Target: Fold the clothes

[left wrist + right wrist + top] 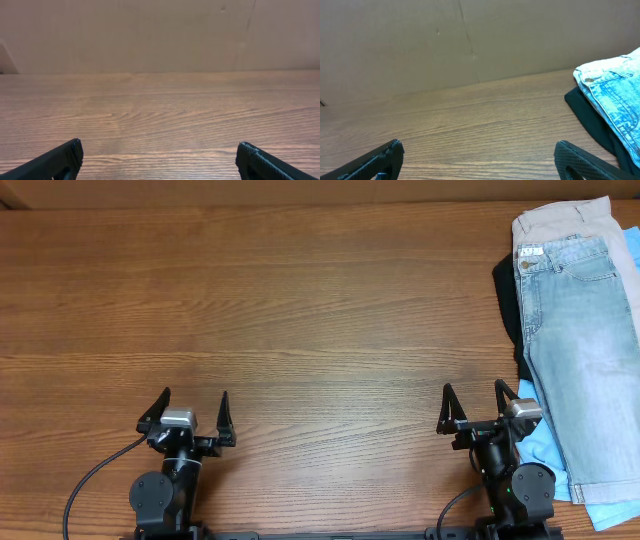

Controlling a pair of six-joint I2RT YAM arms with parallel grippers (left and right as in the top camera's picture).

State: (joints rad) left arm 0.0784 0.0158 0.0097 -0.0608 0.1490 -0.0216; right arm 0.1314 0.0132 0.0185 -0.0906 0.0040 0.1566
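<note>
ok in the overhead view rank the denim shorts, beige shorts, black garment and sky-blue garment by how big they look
1. denim shorts, on top, clearly largest
2. beige shorts, only edges showing
3. sky-blue garment and black garment: similar slivers, unranked; all three mostly covered

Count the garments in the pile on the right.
4: denim shorts on top; beige shorts showing at the far end; black garment poking out the left side; sky-blue garment at the near end. More may be hidden underneath.
</note>
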